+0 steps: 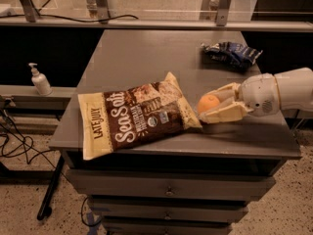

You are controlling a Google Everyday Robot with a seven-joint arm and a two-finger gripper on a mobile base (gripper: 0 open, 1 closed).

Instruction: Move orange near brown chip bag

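Observation:
The orange point(208, 103) is a small round fruit held between the cream fingers of my gripper point(211, 106). The gripper reaches in from the right, low over the grey tabletop, and is shut on the orange. The brown chip bag point(132, 113), printed "LATE JULY Sea Salt", lies flat on the front left of the table. The orange sits just beside the bag's right corner, almost touching it. I cannot tell whether the orange rests on the table.
A dark blue snack bag point(232, 53) lies at the back right of the grey table point(146, 53). Drawers are under the table front. A soap pump bottle point(39, 80) stands on a ledge to the left. Cables hang at the far left.

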